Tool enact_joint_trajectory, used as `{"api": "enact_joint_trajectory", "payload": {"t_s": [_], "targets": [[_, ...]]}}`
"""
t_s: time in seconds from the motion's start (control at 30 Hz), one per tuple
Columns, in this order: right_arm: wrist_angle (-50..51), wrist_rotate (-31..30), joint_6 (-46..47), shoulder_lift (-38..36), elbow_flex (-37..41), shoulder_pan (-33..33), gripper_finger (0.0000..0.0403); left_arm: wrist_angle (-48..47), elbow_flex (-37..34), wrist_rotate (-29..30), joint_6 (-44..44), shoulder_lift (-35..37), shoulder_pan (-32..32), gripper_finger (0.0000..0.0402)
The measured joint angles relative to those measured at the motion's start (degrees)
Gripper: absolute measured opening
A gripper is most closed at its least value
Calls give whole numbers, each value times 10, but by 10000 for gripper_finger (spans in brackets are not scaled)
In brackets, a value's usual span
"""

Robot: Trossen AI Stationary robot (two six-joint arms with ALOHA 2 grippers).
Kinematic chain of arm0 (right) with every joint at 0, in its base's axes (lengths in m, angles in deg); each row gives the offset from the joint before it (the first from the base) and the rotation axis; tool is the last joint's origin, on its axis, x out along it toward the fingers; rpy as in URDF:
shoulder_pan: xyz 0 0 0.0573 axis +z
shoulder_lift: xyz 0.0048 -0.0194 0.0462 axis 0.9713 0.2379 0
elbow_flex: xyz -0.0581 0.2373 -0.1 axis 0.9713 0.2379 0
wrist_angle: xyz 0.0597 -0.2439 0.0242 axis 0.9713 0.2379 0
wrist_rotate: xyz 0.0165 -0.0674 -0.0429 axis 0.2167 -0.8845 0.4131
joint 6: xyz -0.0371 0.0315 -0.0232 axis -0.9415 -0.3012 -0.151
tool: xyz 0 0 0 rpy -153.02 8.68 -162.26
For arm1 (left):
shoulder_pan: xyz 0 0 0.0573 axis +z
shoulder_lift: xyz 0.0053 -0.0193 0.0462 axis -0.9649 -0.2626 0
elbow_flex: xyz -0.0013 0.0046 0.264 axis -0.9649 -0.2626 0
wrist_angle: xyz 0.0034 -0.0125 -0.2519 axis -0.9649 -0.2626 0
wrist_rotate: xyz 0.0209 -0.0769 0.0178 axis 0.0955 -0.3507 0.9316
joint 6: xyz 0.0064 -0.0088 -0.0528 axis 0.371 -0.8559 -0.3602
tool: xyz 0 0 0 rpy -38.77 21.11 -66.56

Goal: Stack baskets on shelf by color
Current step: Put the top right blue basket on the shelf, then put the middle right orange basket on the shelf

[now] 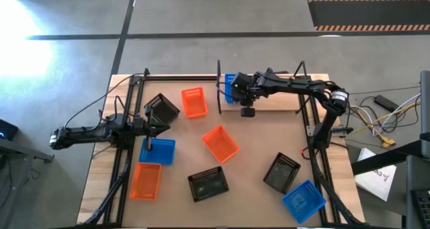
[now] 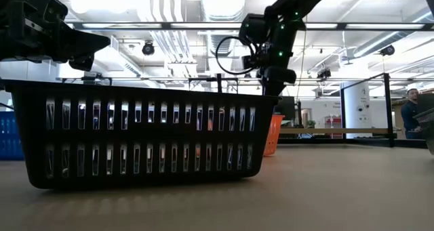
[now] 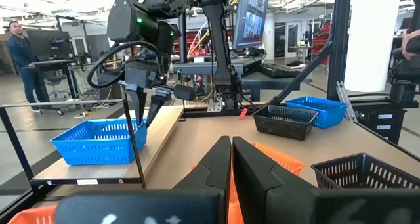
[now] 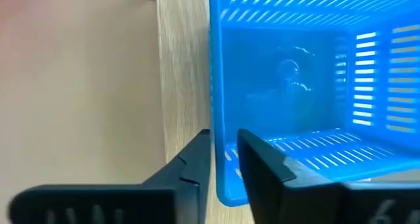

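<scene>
At the back of the desk, on the left end of the shelf, the right hand holds a blue basket, its fingers clamped on the basket's near wall, one inside and one outside. That basket sits on the plank, close to the shelf's thin black upright. The left hand hovers over the left side of the desk near a black basket and another blue one; its fingers are pressed together and carry nothing.

My concern is the release. If the right hand lifts away before the fingers spread fully, the mesh wall could snag on a pad and drag the basket off the plank or tip it over the edge. The basket also stands very near the upright, so a sideways pull could knock it against the metal. Later stacking may jam if this first basket lies skewed.

Counting from above: three blue baskets, one on the shelf, one near the left arm and one at the front right corner. Three orange ones lie on the desk: one beside the shelf, one in the middle, one at the front left. Three black ones: the one by the left hand, one at the front centre, one to its right. One shelf, two arms.
</scene>
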Motion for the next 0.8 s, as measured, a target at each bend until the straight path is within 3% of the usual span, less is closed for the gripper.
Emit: {"api": "enact_joint_trajectory", "payload": {"t_s": [0.17,0.33,0.8], "targets": [[2,0,20,-18,0,5,117,0,0,0,0,0,0,0],[-14,33,50,-65,38,26,127,0,0,0,0,0,0,0],[-312,45,282,-263,352,194,82,0,0,0,0,0,0,0]]}}
